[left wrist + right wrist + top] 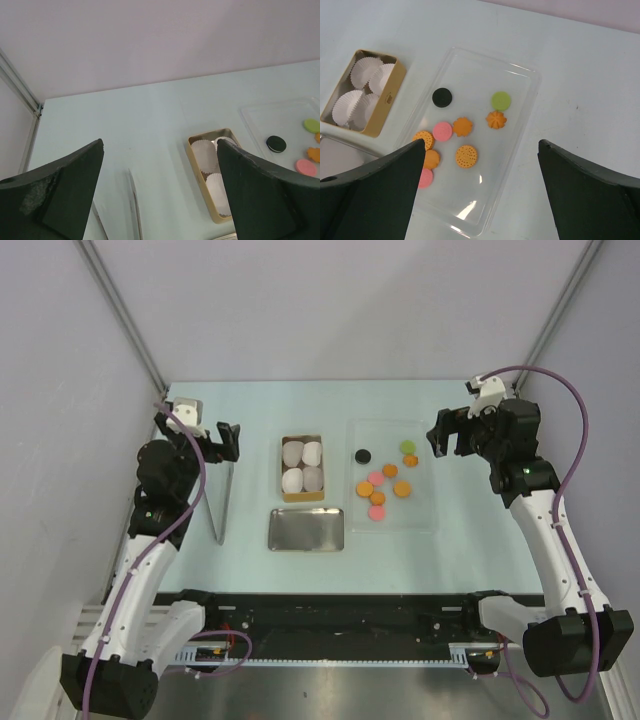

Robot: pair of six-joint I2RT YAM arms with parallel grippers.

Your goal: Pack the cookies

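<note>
The cookies [375, 478] lie flat in a clear tray [420, 512] on the right side of the table. They are round, and the bunch runs from near to far. The right gripper [450, 443] hangs by the tray's far right edge, fingers wide apart, holding nothing. The left gripper [197, 437] is well off to the left, fingers apart too

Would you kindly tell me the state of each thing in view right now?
left pincer: open, empty.
right pincer: open, empty.
cookies: loose on the clear tray, unpacked.
paper cups: empty, four in the open box.
metal tray: flat, empty.
tongs: lying flat, unheld.
</note>
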